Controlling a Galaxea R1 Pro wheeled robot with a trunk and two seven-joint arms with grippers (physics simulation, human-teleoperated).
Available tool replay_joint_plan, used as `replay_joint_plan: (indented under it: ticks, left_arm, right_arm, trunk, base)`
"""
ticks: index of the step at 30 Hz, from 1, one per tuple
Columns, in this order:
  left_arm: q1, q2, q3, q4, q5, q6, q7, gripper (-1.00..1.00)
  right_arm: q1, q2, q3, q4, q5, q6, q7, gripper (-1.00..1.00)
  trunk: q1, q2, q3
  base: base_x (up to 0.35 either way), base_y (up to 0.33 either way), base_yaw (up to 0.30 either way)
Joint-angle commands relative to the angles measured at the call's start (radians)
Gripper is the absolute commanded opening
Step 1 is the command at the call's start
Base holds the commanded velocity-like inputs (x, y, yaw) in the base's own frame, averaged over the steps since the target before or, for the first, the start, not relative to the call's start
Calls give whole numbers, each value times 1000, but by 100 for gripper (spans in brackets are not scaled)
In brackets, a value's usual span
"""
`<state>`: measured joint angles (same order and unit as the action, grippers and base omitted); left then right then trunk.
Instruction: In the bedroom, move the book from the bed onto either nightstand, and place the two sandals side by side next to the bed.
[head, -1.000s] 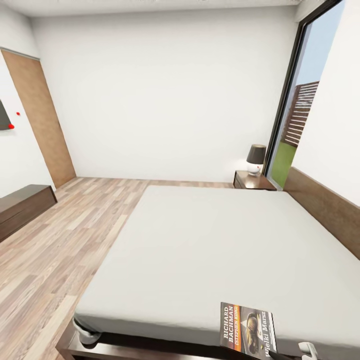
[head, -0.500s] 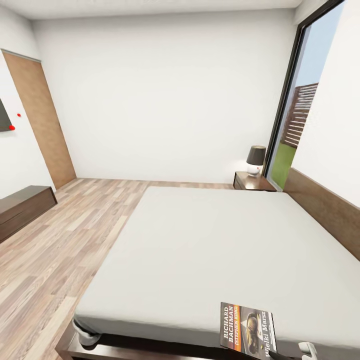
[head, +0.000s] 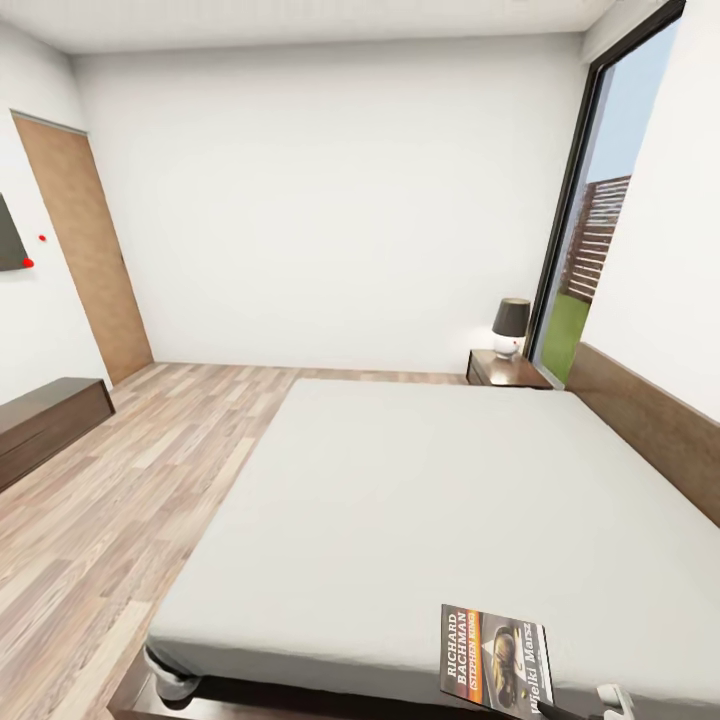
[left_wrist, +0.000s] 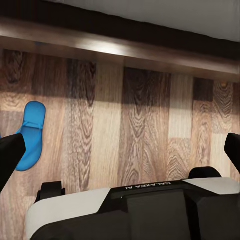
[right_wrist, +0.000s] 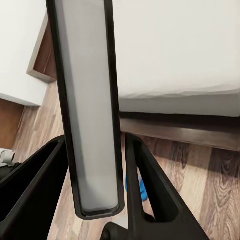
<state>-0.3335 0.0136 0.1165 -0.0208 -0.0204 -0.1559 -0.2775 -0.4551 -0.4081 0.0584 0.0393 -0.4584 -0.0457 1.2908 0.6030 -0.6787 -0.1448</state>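
The left gripper (left_wrist: 120, 155) had matte black fingers (left_wrist: 9, 157) on a white-and-black body embossed with small lettering.

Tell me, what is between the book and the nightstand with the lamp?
Just the bare off-white mattress of the bed, in the head view; nothing lies on it between the book and the nightstand.

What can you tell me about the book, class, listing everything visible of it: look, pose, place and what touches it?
The book is a thin paperback with a dark cover, an orange band and white "RICHARD BACHMAN" lettering above a car picture. In the head view it shows over the near edge of the bed, cover facing the camera. In the right wrist view its pale page edge stands upright between the two dark fingers of the right gripper, which close against its dark covers, with the wood floor below.
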Motion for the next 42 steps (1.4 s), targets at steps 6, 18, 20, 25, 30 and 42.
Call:
replay_joint_plan:
  ticks: [6, 18, 20, 25, 30, 42]
  left_arm:
    - [-1, 0, 7, 1, -2, -2, -5, 100]
    - [-1, 0, 7, 1, -3, -2, -5, 100]
    - [-1, 0, 7, 1, -3, -2, -5, 100]
    - [-1, 0, 8, 1, -3, -2, -5, 100]
    - [-1, 0, 8, 1, -2, -2, -5, 100]
    - [-1, 0, 8, 1, -1, -3, -5, 100]
  right_arm:
    - [-2, 0, 7, 4, -6, -5, 3, -100]
    - [-2, 0, 8, 2, -5, -3, 10, -100]
    - [-2, 0, 9, 2, -5, -2, 10, -100]
    - [-2, 0, 9, 2, -5, 1, 10, -100]
    - [-2, 0, 9, 2, -5, 5, 10, -100]
    - [-2, 0, 9, 2, -6, 7, 7, -100]
  trunk:
    - [0, -1, 7]
    - [0, -1, 12]
    - [0, -1, 12]
    - [0, -1, 12]
    - [0, -1, 12]
    - [0, -1, 12]
  base:
    - [0, 0, 0]
    - [0, 0, 13]
    - [0, 0, 218]
    - [0, 0, 272]
    - [0, 0, 291]
    - [0, 0, 294]
